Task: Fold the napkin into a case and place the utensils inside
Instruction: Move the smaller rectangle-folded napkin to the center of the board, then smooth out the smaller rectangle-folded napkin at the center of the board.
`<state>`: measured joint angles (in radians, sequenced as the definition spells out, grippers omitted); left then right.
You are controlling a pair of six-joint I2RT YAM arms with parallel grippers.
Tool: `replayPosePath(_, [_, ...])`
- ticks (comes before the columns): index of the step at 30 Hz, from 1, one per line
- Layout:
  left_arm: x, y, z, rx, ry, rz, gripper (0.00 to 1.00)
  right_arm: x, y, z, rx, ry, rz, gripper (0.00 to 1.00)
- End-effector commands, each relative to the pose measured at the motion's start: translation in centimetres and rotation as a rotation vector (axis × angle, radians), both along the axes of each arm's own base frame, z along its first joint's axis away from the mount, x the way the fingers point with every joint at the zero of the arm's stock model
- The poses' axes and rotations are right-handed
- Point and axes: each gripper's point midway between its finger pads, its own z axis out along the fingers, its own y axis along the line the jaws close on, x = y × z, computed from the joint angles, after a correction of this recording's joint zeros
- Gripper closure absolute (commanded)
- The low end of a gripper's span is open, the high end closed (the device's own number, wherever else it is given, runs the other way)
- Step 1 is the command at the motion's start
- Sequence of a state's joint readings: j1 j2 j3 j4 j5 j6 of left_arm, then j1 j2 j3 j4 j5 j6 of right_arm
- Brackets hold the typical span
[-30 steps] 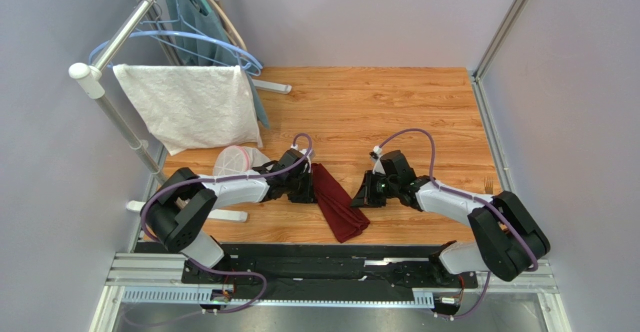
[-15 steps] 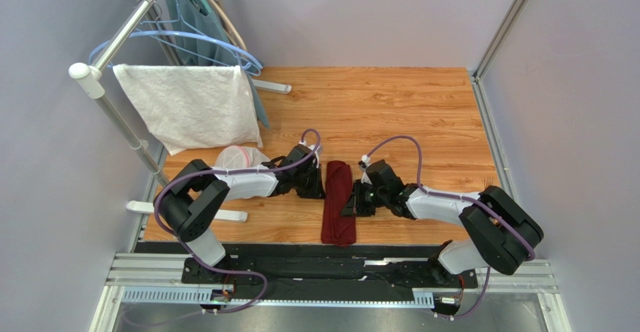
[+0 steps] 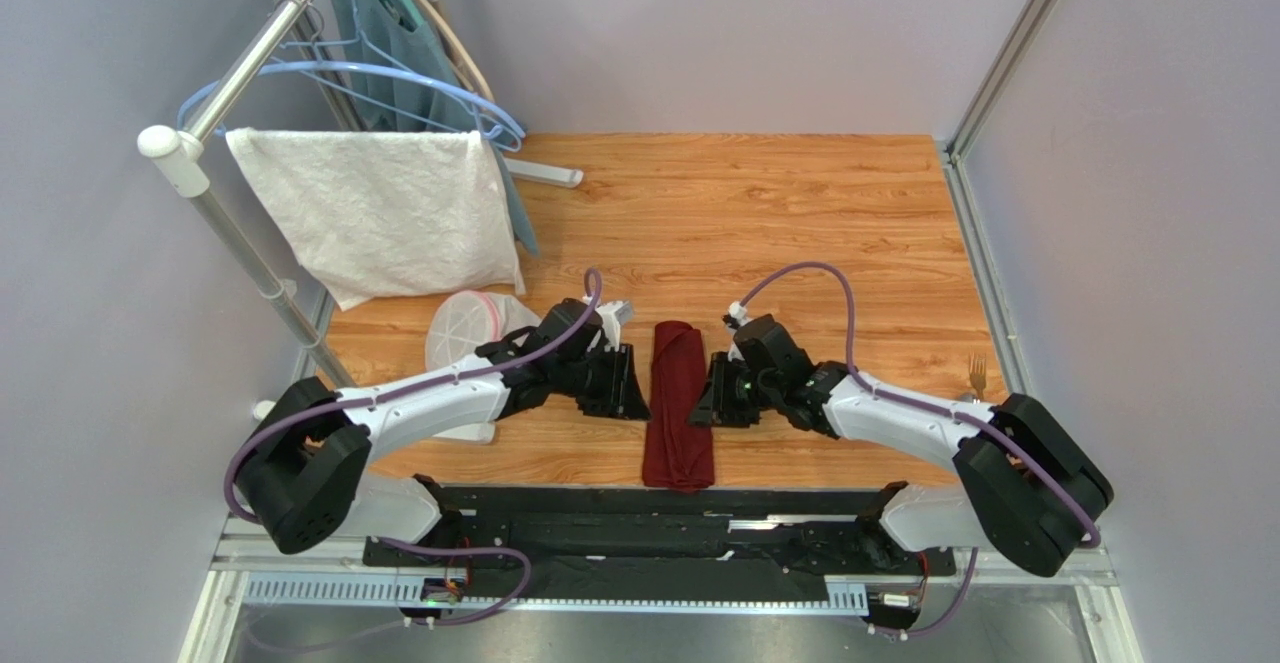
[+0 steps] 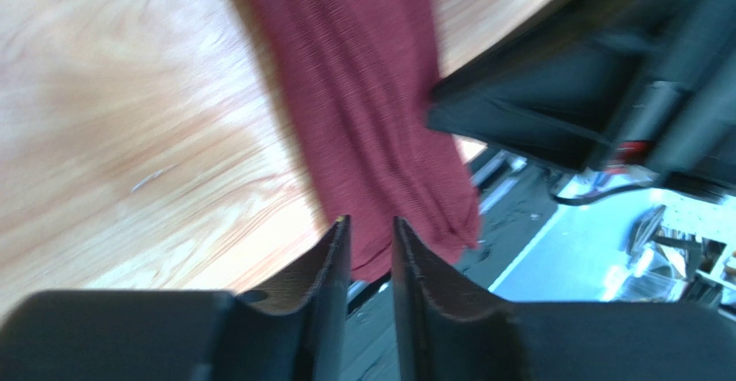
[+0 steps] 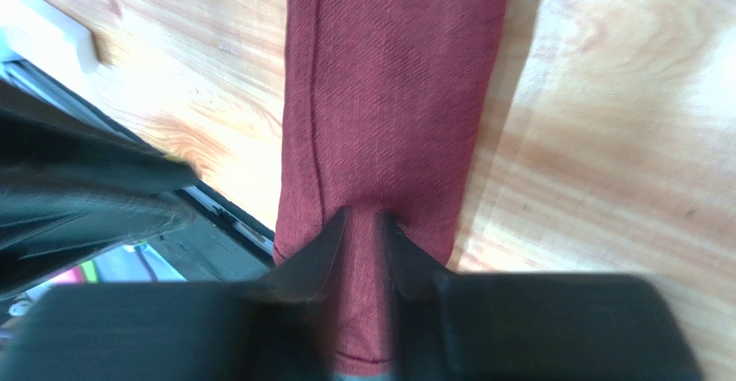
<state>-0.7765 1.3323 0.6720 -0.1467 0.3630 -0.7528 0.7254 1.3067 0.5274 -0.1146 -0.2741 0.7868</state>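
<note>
The napkin (image 3: 676, 405) is a narrow maroon strip lying straight, front to back, on the wooden table, its near end over the table's front edge. It also shows in the left wrist view (image 4: 371, 96) and the right wrist view (image 5: 389, 79). My left gripper (image 3: 633, 387) is just left of the strip, its jaws a narrow gap apart with nothing between them (image 4: 371, 226). My right gripper (image 3: 703, 402) sits on the strip's right side, its jaws a narrow gap apart over the cloth (image 5: 363, 217). A fork (image 3: 977, 374) lies at the table's right edge. The spoon is out of view.
A white towel (image 3: 376, 213) hangs on a rack at the back left, with blue hangers (image 3: 406, 86) behind it. A pale mesh bag (image 3: 473, 326) lies by the left arm. A black rail (image 3: 646, 506) runs along the near edge. Grey walls close in both sides.
The napkin lay slanted a second ago and now lies straight. My right gripper stayed at its right side. My left gripper shifted slightly and sits beside its left edge.
</note>
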Motion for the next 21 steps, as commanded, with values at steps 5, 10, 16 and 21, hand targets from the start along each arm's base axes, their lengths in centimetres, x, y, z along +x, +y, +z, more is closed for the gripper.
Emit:
replayPosePath(5, [-1.7,0.6,-3.1,0.055,0.105,-0.026,0.67,-2.2,0.2,2.5,-0.254,-0.143,0.150,0.47])
replayPosePath(10, [-2.8,0.1,-4.9,0.031,0.186,-0.033,0.66,-3.1,0.6,3.0,-0.410,-0.181,0.188,0.40])
replayPosePath(16, [-3.4,-0.2,-5.5,-0.033,0.234,0.016,0.68,-4.3,1.0,1.6,-0.588,-0.189,0.239,0.39])
replayPosePath(21, [-3.7,-0.4,-5.7,-0.072,0.251,0.026,0.68,-4.2,1.0,0.8,-0.705,-0.197,0.241,0.40])
